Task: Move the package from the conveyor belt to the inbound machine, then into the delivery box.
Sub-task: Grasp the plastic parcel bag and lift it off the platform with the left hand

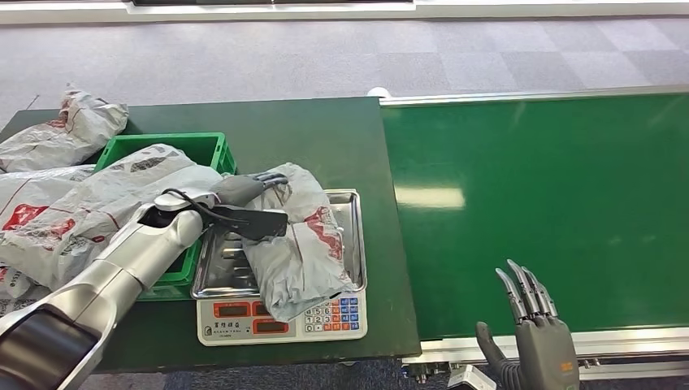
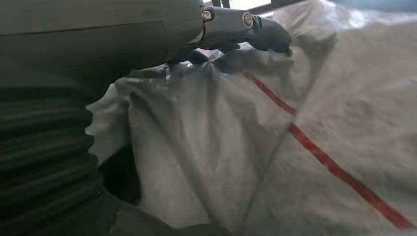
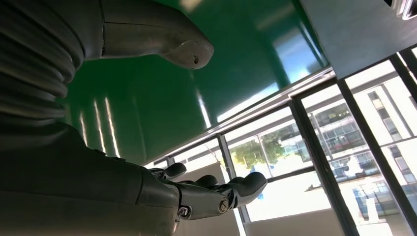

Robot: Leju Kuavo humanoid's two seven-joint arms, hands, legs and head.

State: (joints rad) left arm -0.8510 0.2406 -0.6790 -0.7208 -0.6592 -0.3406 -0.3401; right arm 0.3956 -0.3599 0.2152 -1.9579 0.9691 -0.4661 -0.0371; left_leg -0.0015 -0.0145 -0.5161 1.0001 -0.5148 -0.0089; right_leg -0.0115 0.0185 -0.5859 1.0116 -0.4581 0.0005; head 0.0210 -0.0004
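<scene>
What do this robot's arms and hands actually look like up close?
The left arm is a smooth silver tube with a black cable looping at the wrist. Both the left hand and right hand are dark grey, with slim metallic fingers and a ribbed cover.

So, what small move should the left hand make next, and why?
Probably lift the package off the scale toward the green box. The left hand is resting on it on the steel tray, so weighing seems done; the right hand is open.

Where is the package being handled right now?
Head view, left of centre: the package lies on the scale tray beside the green crate, with the left hand on it.
</scene>
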